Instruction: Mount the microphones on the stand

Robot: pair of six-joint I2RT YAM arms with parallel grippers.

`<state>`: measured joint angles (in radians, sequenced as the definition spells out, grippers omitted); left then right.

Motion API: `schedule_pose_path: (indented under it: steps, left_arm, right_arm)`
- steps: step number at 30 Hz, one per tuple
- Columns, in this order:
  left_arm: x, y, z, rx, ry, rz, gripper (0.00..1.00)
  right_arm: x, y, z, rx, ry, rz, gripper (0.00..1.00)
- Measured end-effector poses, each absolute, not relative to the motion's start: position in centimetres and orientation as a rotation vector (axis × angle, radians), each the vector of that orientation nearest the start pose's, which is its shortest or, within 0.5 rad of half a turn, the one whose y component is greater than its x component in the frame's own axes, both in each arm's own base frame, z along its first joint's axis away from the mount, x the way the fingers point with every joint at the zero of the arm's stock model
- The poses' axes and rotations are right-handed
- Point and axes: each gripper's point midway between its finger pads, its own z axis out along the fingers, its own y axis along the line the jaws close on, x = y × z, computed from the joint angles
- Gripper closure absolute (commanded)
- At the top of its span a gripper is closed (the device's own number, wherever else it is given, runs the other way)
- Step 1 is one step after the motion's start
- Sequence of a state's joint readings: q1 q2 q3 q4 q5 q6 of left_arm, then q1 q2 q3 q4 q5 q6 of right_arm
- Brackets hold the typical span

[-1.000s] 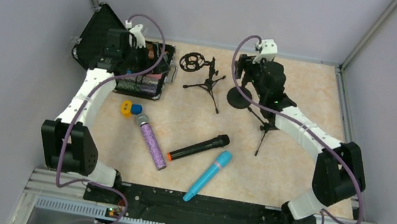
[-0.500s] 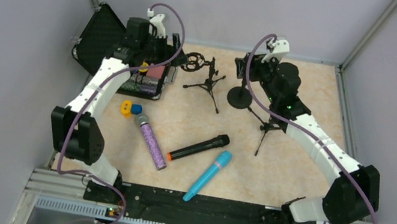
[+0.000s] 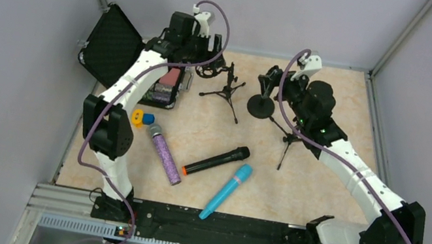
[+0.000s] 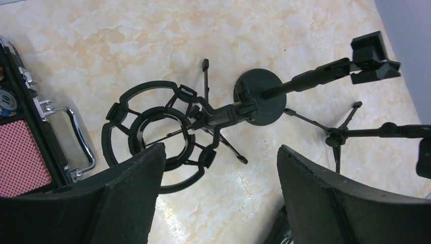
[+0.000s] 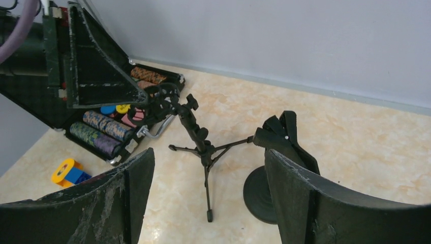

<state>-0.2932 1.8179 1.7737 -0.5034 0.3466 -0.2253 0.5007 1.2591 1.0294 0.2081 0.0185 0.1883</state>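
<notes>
Left end effector (image 4: 221, 152) has left the case (image 3: 110, 44); now above shock-mount stand (image 4: 218, 116).

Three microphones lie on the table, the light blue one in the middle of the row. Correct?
No. The top external view shows the black microphone in the middle; the light blue microphone lies at the right end, the purple microphone at the left.

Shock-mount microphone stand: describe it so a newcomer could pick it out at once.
Find the open black hard case at the far left of the table. Just right of it stands a small black tripod stand. Its head is a round double-ring cage, unlike the black disc-based stand and the other black tripod further right.
</notes>
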Motion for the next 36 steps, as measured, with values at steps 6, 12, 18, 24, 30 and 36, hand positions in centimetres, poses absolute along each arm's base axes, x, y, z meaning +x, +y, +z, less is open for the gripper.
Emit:
schedule_pose_path:
  steps: [6,12,18,24,30,36]
  left_arm:
    - [47.9,-21.8,23.0,0.294,2.202,-0.643,0.17]
    - [47.2,-22.5,21.3,0.314,2.247,-0.645,0.19]
    - [44.4,-23.3,20.2,0.340,2.282,-0.660,0.19]
    - [41.1,-23.6,19.9,0.302,2.308,-0.707,0.18]
    - [40.2,-24.8,21.2,0.256,2.280,-0.791,0.17]
    - [40.8,-26.4,25.2,0.202,2.212,-0.880,0.17]
  right_arm:
    - [37.8,21.4,31.1,-0.240,1.631,0.524,0.21]
    - [37.3,21.1,31.5,-0.234,1.628,0.530,0.21]
    - [36.8,20.8,32.2,-0.231,1.613,0.534,0.20]
    - [36.7,20.8,32.0,-0.232,1.620,0.533,0.19]
    - [36.6,20.7,31.7,-0.234,1.632,0.530,0.17]
    - [36.5,20.7,31.6,-0.234,1.636,0.530,0.16]
